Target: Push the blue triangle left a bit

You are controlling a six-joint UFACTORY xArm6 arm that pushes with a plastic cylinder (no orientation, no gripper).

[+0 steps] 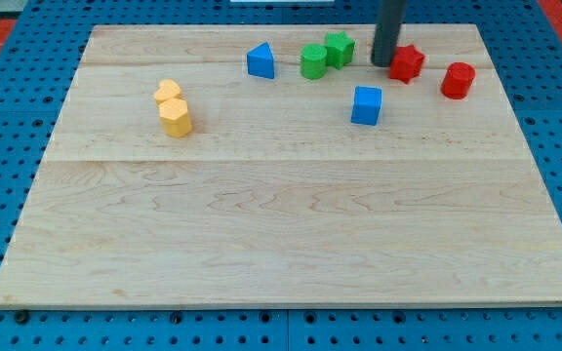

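The blue triangle sits near the view's top, left of centre. My tip is at the end of a dark rod coming down from the view's top edge. It stands far to the right of the blue triangle, touching or nearly touching the left side of a red star block. Between my tip and the triangle lie a green cylinder and a green star block.
A blue cube lies below my tip. A red cylinder sits at the right. Two yellow blocks, a heart and a hexagon, touch at the left. The wooden board rests on a blue pegboard.
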